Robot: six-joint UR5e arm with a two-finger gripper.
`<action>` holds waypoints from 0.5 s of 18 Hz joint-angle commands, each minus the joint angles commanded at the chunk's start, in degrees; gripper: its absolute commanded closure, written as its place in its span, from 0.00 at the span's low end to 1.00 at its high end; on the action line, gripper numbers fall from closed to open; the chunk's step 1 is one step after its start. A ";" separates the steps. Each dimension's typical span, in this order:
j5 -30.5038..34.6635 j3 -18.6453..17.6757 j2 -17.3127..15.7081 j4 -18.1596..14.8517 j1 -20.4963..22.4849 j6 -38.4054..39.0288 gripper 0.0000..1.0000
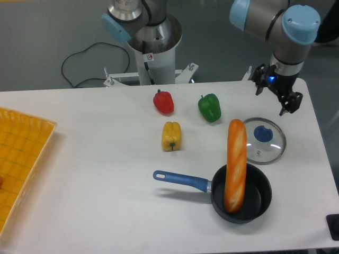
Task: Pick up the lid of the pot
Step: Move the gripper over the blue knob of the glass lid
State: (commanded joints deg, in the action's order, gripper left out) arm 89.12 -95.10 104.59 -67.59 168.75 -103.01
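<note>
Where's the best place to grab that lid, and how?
Probably by the blue knob, from straight above: the lid lies flat with its knob uppermost, near the middle, so the jaws could close on the knob's opposite sides.

A plain grey surface [32,42], wall or floor unclear, lies beyond the white tabletop's [85,174] far edge; a thin black cable [79,52] curves against it. The light is soft.

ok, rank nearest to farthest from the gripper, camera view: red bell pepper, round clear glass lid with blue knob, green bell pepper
1. Glass lid, below the gripper in the image
2. Green pepper, image left
3. Red pepper, farther image left
</note>
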 joint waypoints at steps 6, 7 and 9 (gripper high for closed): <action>0.00 -1.05 0.44 0.09 0.09 0.18 0.00; 0.09 -1.49 0.44 0.09 0.09 0.44 0.00; 0.26 -3.24 0.44 0.44 0.00 1.05 0.00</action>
State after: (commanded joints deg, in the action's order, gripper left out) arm 89.38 -98.34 105.03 -67.15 168.75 -101.95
